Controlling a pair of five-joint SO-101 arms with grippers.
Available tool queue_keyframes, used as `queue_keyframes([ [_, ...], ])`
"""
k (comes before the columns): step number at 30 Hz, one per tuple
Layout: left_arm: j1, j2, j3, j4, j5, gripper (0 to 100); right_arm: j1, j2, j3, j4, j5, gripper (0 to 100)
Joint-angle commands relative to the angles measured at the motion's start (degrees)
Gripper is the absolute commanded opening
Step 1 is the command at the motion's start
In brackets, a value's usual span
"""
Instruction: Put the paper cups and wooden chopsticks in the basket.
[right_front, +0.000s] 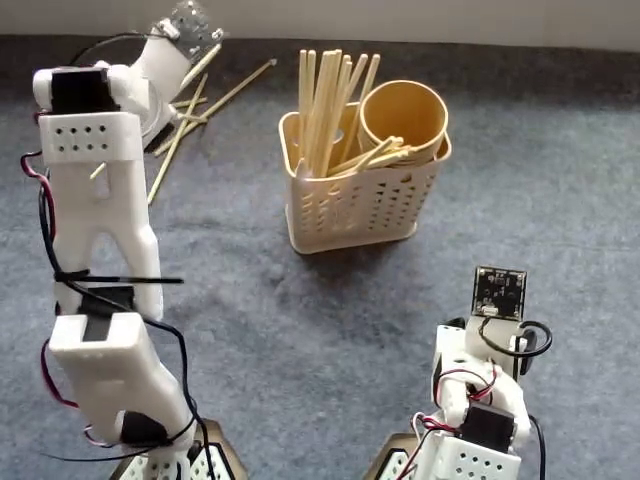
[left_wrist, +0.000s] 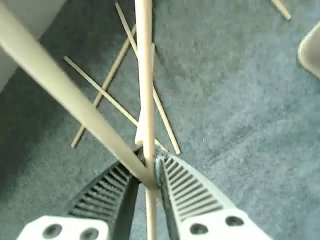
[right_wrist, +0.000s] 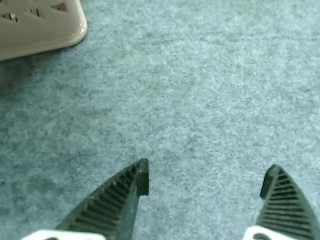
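Chopsticks (left_wrist: 145, 100) pinched in left gripper (left_wrist: 148, 164), jaws pressed tight on two crossed sticks (one upright, one slanting off), held above carpet (left_wrist: 240, 125) at far left of table. Loose chopsticks (right_front: 215, 100) lie just beneath and beside. Basket (right_front: 350, 210) well apart to right, already holding bundle of sticks (right_front: 325, 100) and paper cup (right_front: 403, 120). Right gripper (right_wrist: 205, 182) spread wide over bare carpet near basket corner, holding nothing. Step in hand, I'd say: carrying pair to basket. Next move calls for swinging across, clearing rim, releasing sticks inside.
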Motion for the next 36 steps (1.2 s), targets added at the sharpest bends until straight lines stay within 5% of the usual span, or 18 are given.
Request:
queue_keyframes([
  [1, 5.8, -5.8, -6.8, -0.1, 8.1, 0, -0.5, -0.5, 6.2, -1.1, 0.5, 34.7],
  [12, 24.9, -5.8, -21.8, -13.9, 32.4, 0, -0.5, -0.5, 6.2, -1.1, 0.5, 34.7],
  [23, 30.2, -1.1, -20.5, -23.7, 49.4, 0, -0.5, -0.5, 6.2, -1.1, 0.6, 34.7],
  [27, 30.4, 2.2, -20.4, -23.6, 52.5, 2, -0.5, -0.5, 6.2, -1.1, 0.6, 34.7],
  [32, 30.1, 2.8, -20.6, -19.5, 52.6, 18, -0.5, -0.5, 6.2, -1.1, 0.6, 34.7],
  [36, 29.1, 2.7, -20.6, -18.7, 50.1, 17, -0.5, -0.5, 6.2, -1.1, 0.6, 34.7],
])
